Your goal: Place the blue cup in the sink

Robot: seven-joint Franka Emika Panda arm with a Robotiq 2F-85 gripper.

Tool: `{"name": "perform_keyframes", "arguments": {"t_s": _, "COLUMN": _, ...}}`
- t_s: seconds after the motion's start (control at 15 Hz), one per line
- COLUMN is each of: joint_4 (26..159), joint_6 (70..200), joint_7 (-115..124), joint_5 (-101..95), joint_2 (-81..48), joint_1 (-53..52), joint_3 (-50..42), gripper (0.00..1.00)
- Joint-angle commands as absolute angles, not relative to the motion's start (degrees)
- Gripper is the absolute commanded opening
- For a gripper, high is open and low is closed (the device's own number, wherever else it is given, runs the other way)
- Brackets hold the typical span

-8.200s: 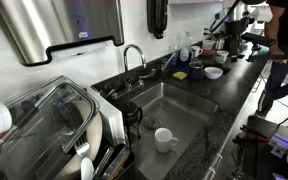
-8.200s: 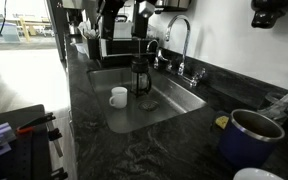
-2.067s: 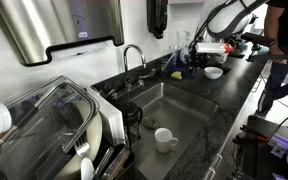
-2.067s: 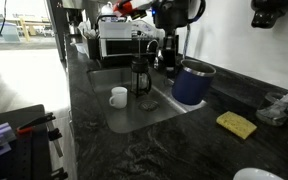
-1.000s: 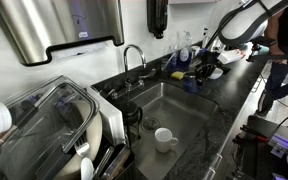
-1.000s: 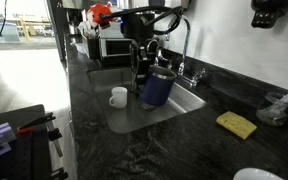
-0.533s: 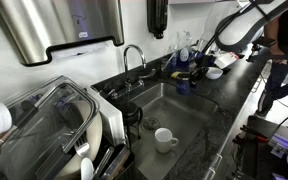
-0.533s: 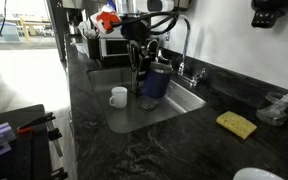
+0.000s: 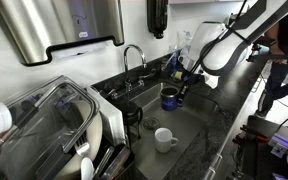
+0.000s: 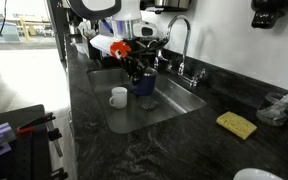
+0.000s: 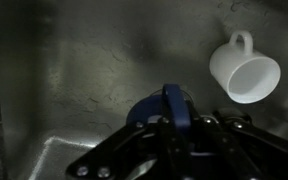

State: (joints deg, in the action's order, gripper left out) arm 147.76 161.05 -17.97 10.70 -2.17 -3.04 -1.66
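Note:
The blue cup hangs over the sink, well above its floor. My gripper is shut on it from above. An exterior view shows the blue cup under the gripper, right beside a white mug that stands on the sink floor. In the wrist view the blue cup sits between my dark fingers, its handle pointing up, over the grey sink floor. The white mug lies to the upper right.
A faucet stands at the back rim of the sink. A dish rack with plates fills the counter on one side. A yellow sponge lies on the dark counter. A person stands at the counter's far end.
My gripper has carried the blue cup from the counter beside the sink out over the basin, closer to the white mug. The jaws have closed on the cup.

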Motion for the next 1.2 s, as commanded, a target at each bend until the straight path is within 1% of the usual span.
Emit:
{"name": "perform_keyframes", "arguments": {"t_s": 0.0, "joint_4": 144.83, "joint_6": 164.63, "joint_7": -23.88, "joint_5": 12.21, "joint_2": -6.78, "joint_1": -1.04, "joint_3": 0.33, "gripper": 0.04}}
{"name": "perform_keyframes", "arguments": {"t_s": 0.27, "joint_4": 143.01, "joint_6": 168.08, "joint_7": -27.02, "joint_5": 12.26, "joint_2": -11.21, "joint_1": 1.75, "joint_3": 2.92, "gripper": 0.04}}
{"name": "perform_keyframes", "arguments": {"t_s": 0.87, "joint_4": 138.09, "joint_6": 176.46, "joint_7": -27.69, "joint_5": 8.23, "joint_2": -23.06, "joint_1": 11.67, "joint_3": 13.79, "gripper": 0.04}}
{"name": "perform_keyframes", "arguments": {"t_s": 1.13, "joint_4": 135.06, "joint_6": 178.3, "joint_7": -25.31, "joint_5": 1.94, "joint_2": -28.04, "joint_1": 12.59, "joint_3": 13.32, "gripper": 0.04}}
